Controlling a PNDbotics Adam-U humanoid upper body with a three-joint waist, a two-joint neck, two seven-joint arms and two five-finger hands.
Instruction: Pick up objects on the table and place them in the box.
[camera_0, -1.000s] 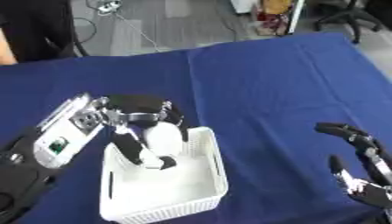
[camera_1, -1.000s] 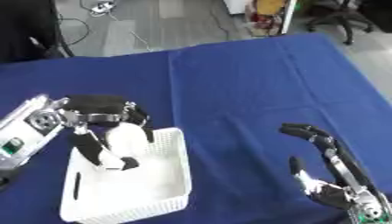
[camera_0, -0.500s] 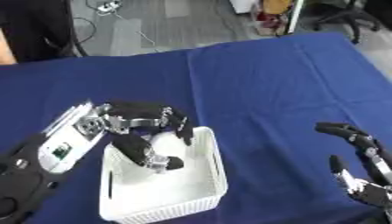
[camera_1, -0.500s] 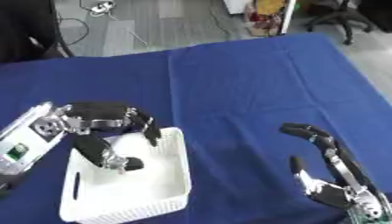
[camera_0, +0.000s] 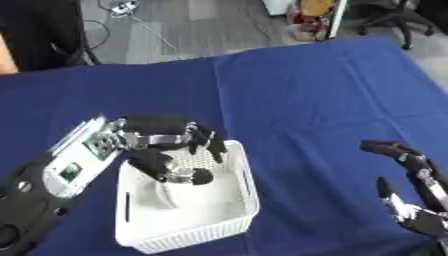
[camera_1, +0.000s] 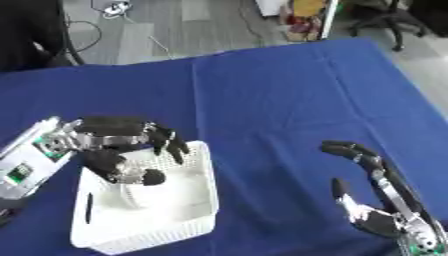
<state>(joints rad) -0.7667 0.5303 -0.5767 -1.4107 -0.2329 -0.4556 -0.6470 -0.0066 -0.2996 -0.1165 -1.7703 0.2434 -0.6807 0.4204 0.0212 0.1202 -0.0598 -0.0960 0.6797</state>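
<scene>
Black left hand (camera_0: 171, 145) hangs over the white box (camera_0: 238, 197) near the table's (camera_0: 297, 90) front-left corner, fingers spread and uncurled, clamped on nothing, with a pale rounded object (camera_0: 179, 192) lying inside the box just under it, so this reads as the release step with the drop apparently done. Right hand (camera_1: 385, 200) idles near the front-right corner, fingers up and apart, holding nothing. No other loose objects show on the blue cloth, so next move likely calls for lifting the left hand clear of the box walls without snagging.
</scene>
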